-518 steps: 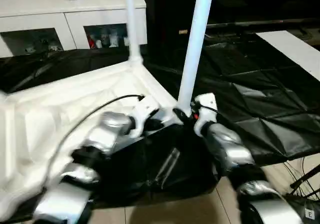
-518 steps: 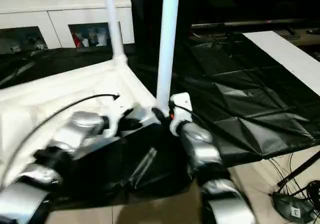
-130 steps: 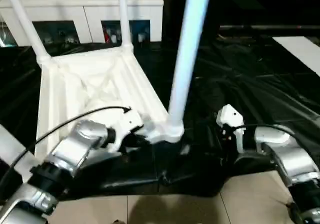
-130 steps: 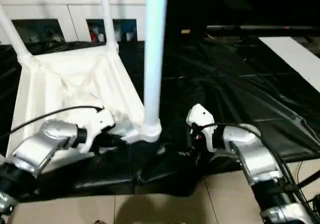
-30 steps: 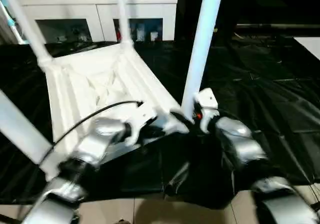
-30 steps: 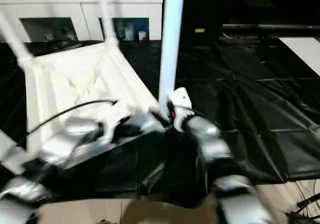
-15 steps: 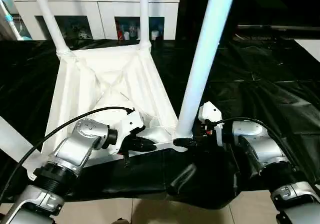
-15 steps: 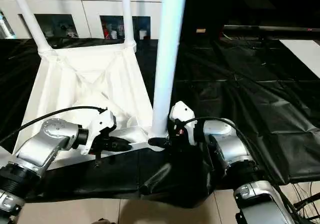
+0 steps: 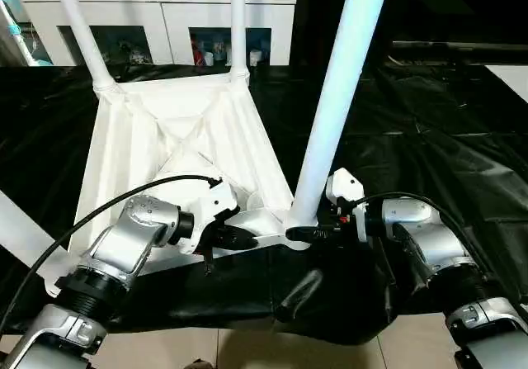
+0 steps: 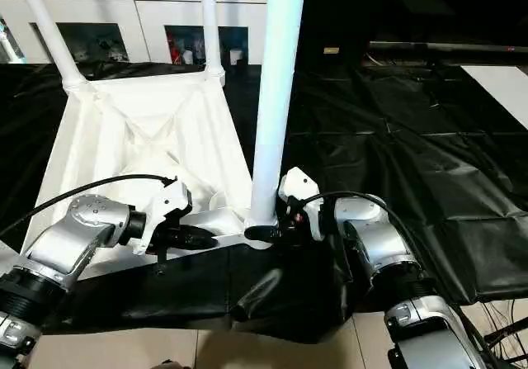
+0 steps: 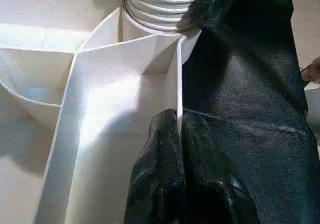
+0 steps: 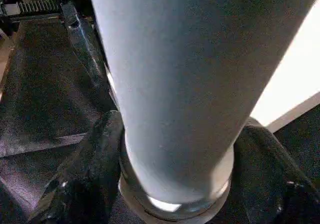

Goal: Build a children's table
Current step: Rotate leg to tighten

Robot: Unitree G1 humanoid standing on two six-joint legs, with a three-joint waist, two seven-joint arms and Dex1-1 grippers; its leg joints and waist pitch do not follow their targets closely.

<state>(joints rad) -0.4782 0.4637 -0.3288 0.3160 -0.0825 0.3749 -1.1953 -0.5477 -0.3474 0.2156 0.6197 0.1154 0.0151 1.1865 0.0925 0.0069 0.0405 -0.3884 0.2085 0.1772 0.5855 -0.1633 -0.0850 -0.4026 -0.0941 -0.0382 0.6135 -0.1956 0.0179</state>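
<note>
The children's table [image 9: 165, 146] lies upside down on the black-draped desk [image 9: 429, 138], legs standing upright. The right hand [image 10: 266, 234] has its fingers around the base of the near leg [image 9: 334, 105]. The left hand [image 9: 239, 238] is pinched shut on the tabletop's rim wall [image 11: 172, 83].

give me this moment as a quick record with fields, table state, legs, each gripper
table top: upside down on the black-draped work table, ribbed underside up
legs: three stand in corner sockets, near leg upright; a fourth shows at the picture's edge
left gripper: shut on the top's near rim
right gripper: around the near leg's base, one finger on each side
</note>
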